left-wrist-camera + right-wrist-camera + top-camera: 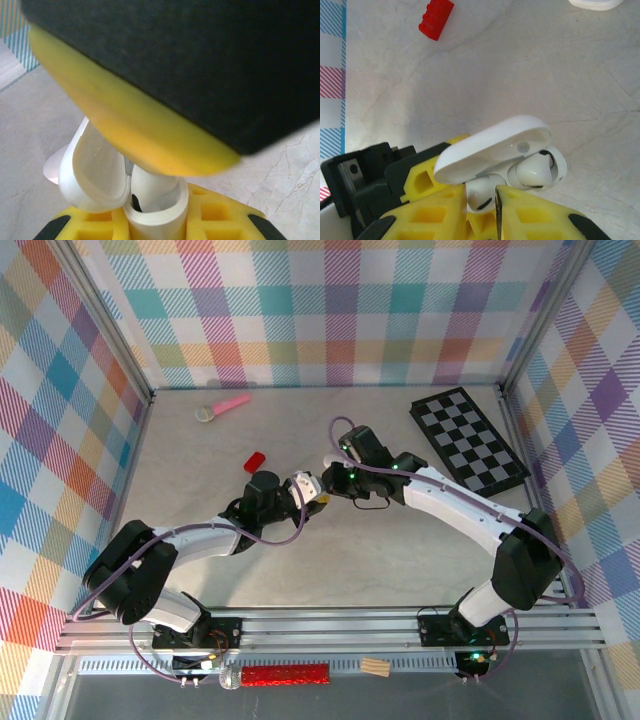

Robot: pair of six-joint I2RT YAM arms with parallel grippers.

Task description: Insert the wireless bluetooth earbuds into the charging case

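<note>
The white charging case [303, 483] is held off the table with its lid [490, 147] flipped up. My left gripper [156, 224] is shut on the case body [150, 216], one yellow finger [422, 182] on each side. One white earbud [534, 172] sits in the right-hand socket. My right gripper [481, 187] is partly open and empty over a second white earbud [485, 198], which is in the other socket. In the left wrist view a right finger [150, 145] looms over the case and presses that earbud [150, 187] down.
A red block [255, 459] lies just beyond the grippers. A pink-handled tool [222, 406] rests near the back wall and a folded chessboard [467, 439] sits at the right. A white rounded object [595, 4] lies on the table past the case.
</note>
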